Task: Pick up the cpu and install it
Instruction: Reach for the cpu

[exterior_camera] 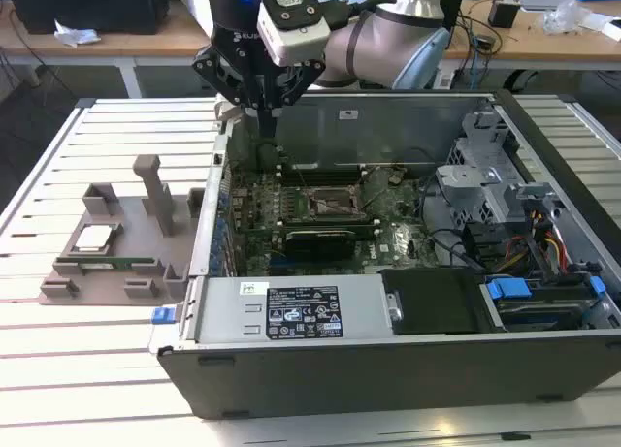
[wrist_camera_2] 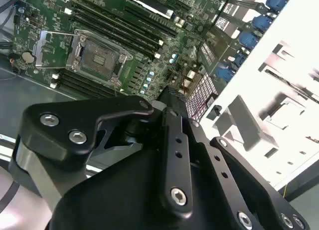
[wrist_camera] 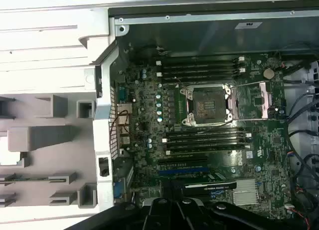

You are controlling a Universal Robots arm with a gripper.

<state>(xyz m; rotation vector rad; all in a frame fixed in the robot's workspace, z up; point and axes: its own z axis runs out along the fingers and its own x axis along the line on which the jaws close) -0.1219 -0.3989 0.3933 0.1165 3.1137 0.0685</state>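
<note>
A white slatted metal table (exterior_camera: pixel 87 369) is spanned, from its middle to its edge on the exterior view's right, by a large grey steel computer case (exterior_camera: pixel 388 369) laid on its side with the cover off. A silver and pale-blue jointed robot arm (exterior_camera: pixel 388 30) is seen reaching in over the case's far wall. The case floor is covered by a green printed motherboard (exterior_camera: pixel 257 209), crossed by black memory slots in both wrist views. A grey-brown moulded plastic fixture tray (exterior_camera: pixel 97 287) with upright posts is set on the table toward its edge on the exterior view's left, just beside the case. The black linked-finger gripper (exterior_camera: pixel 265 137) is held above the motherboard's far corner on the exterior view's left, close to the case wall; its fingers are drawn together and nothing is gripped between them. A black-framed square socket (exterior_camera: pixel 335 207) is found near the middle of the motherboard, empty, with its metal retaining frame (wrist_camera: pixel 259 98) folded open beside it. The cpu (exterior_camera: pixel 94 238), a small flat square chip with a silvery-grey top, is seated flat in a recess of the fixture tray, well apart from the gripper and outside the case. A long thin green memory stick (exterior_camera: pixel 112 264) is held on edge in a slot of the tray, near the cpu.
</note>
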